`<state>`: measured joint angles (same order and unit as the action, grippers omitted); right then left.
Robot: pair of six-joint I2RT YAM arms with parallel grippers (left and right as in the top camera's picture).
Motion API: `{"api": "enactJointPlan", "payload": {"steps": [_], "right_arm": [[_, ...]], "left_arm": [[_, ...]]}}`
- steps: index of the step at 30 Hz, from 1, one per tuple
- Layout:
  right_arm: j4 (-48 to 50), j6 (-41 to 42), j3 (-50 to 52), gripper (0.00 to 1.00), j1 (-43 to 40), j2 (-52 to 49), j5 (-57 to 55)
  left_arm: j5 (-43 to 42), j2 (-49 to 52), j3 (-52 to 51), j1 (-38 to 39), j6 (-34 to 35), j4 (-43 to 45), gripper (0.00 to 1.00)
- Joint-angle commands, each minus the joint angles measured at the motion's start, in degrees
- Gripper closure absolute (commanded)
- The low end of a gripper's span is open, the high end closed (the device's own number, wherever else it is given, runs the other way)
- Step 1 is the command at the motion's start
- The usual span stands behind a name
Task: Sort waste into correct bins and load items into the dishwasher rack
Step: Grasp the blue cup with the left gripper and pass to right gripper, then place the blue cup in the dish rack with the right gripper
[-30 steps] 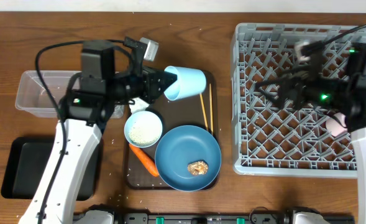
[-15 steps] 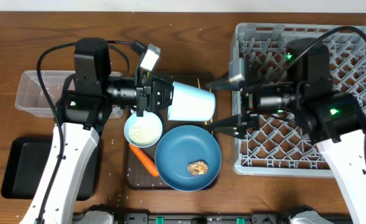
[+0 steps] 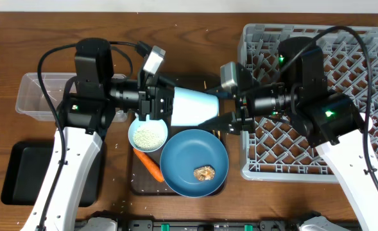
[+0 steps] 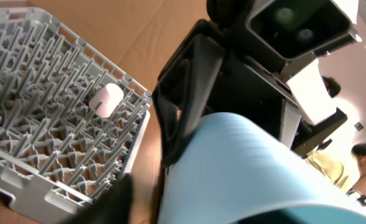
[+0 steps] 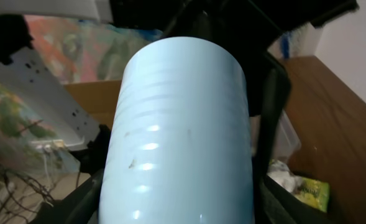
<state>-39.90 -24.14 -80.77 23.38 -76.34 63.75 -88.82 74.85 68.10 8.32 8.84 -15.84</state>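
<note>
Above the dark brown serving tray (image 3: 137, 185), at the middle of the wooden worktop (image 3: 195, 38), the light blue cup (image 3: 190, 106) hung in the air on its side between the two arms. Its long axis ran left to right across the overhead view, almost level. Its wider end pointed toward the left gripper (image 3: 166, 106) and its narrower end toward the right gripper (image 3: 206, 109) and the grey dishwasher rack (image 3: 253, 168) beyond. Which end was the open mouth could not be told. The right gripper's dark fingers (image 5: 86, 202) lay against opposite sides of the cup, closed on it. The left gripper's jaws were parted, and in the left wrist view its one visible finger (image 4: 117, 199) stood just off the cup's wall. Below the cup, on the tray, sat the light blue bowl (image 3: 133, 128) of white rice (image 3: 148, 135), the orange carrot (image 3: 151, 167) beside it, and the large blue plate (image 3: 185, 151) carrying the small brown food lump (image 3: 205, 172). A pink cup (image 4: 106, 99) lay on its side in the rack. The clear tub (image 3: 34, 96) and black tray (image 3: 22, 174) lay far left.
</note>
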Motion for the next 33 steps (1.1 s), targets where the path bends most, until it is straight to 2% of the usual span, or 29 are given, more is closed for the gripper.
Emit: {"api": "enactJointPlan", "payload": {"steps": [1, 4, 6, 8, 12, 16, 21, 27, 33], "right_arm": [[0.13, 7.26, 0.22, 0.47, -0.04, 1.7, -4.42], [-0.2, 14.88, 0.2, 0.46, -2.32, 4.59, -9.4], [-1.36, 21.07, 0.2, 0.45, -4.98, 6.8, -16.26], [-4.52, 26.64, 0.2, 0.45, -9.4, 9.27, -25.99], [-13.31, 34.21, 0.2, 0.47, -21.16, 12.85, -44.19], [-20.09, 37.46, 0.22, 0.48, -33.73, 13.46, -54.29], [-24.26, 42.42, 0.22, 0.48, -46.49, 10.54, -58.21], [-23.98, 45.77, 0.22, 0.48, -53.94, 3.13, -61.51], [-18.91, 50.99, 0.22, 0.49, -61.4, -4.39, -61.83]], "left_arm": [[-0.46, -0.79, 0.61, -0.26, 0.02, 1.99, 0.3], [5.42, -0.79, 0.61, -0.33, -0.02, 3.13, 0.14], [10.88, -0.79, 0.61, -0.79, -0.02, 3.1, 0.09], [14.93, -0.74, 0.61, -1.51, 0.02, 3.08, 0.08], [15.85, -0.74, 0.61, -2.49, 0.04, 2.51, 0.08], [15.85, -0.74, 0.61, -2.51, 0.04, 1.25, 0.08], [15.87, -0.74, 0.61, -2.51, 0.04, 0.46, 0.08], [15.87, -0.74, 0.59, -2.51, 0.02, -1.57, 0.08], [15.87, -0.74, 0.59, -2.51, 0.02, -1.9, 0.08]]}}
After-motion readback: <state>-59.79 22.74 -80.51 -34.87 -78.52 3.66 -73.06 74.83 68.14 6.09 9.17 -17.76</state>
